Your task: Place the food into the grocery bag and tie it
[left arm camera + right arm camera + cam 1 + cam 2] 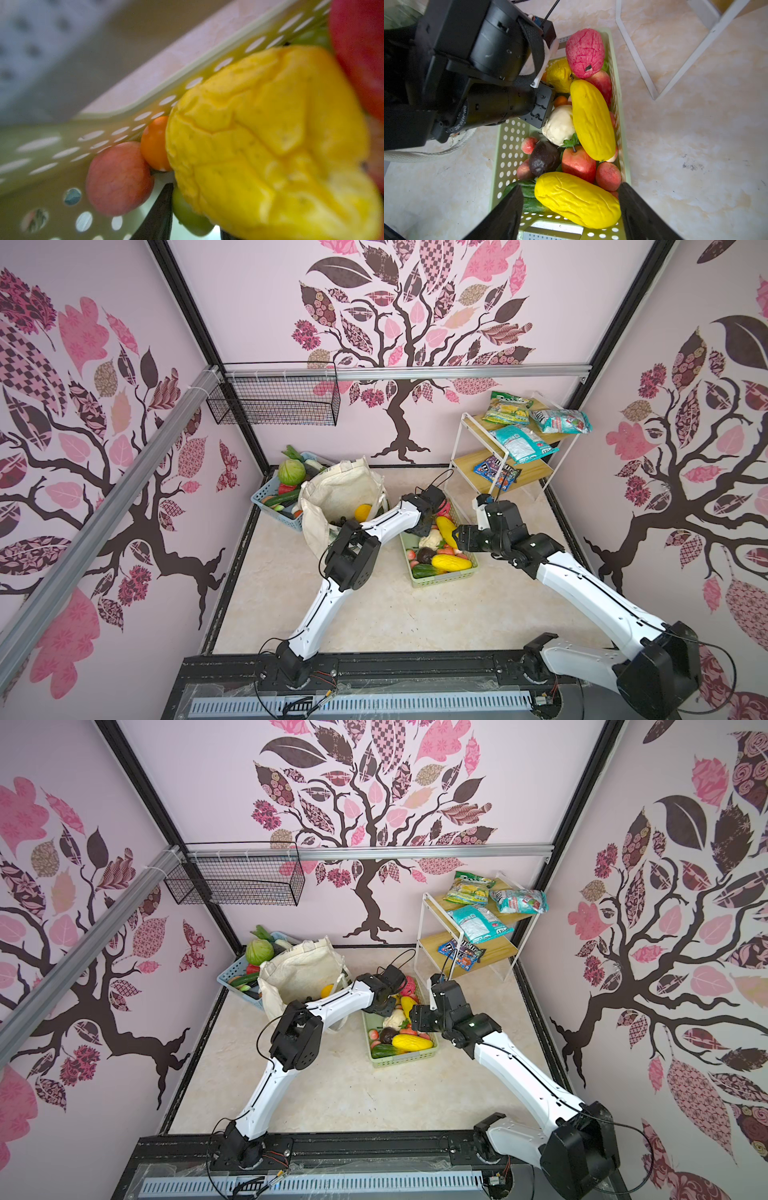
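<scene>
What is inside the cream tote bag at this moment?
A yellow-orange fruit and a small dark item, perhaps grapes, lie inside the tote bag. The left arm hides part of its inside.

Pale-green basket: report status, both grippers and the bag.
Left gripper down in pale-green plastic basket, against wrinkled yellow fruit, grip unclear. Right gripper open, empty, above same basket. Cream canvas tote open, untied. Left forearm crosses tote's edge.

Both top views look steeply down on everything; wrist cameras peer closely into the green basket (446, 577) — five o'clock.
</scene>
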Available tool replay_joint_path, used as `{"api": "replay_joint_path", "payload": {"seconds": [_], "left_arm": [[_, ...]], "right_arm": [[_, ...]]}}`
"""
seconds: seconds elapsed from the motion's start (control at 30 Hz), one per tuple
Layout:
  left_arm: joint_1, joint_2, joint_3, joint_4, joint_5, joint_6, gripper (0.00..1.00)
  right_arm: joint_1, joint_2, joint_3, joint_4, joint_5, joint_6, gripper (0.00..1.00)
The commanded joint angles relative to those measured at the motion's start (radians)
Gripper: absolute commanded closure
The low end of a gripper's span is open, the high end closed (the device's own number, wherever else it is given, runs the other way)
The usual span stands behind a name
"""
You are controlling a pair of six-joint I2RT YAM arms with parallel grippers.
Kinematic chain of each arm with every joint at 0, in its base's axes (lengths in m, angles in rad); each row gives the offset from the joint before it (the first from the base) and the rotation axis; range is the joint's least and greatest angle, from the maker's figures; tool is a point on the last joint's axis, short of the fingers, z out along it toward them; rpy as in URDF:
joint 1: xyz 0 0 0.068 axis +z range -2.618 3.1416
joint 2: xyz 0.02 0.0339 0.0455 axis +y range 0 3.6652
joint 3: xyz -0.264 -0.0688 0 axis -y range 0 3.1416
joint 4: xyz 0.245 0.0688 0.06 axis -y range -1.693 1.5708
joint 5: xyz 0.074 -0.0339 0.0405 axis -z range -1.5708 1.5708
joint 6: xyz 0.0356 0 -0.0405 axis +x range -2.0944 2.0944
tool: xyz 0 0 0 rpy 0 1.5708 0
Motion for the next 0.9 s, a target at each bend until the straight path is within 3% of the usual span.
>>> {"api": "replay_joint_path", "payload": {"seconds": [0.0,0.87], "left_arm": [[0.002,-0.062,-0.024,0.007,0.035,-0.002,0.64],[0.023,-0.413,-0.105,0.025,0.091,-0.008,0.64]], "right_arm": [[-0.003,-0.029,-0.003,-0.009,0.013,-0.009,0.25],[-0.003,-0.016,0.012,0.014,0.023,-0.009,0.25]]}}
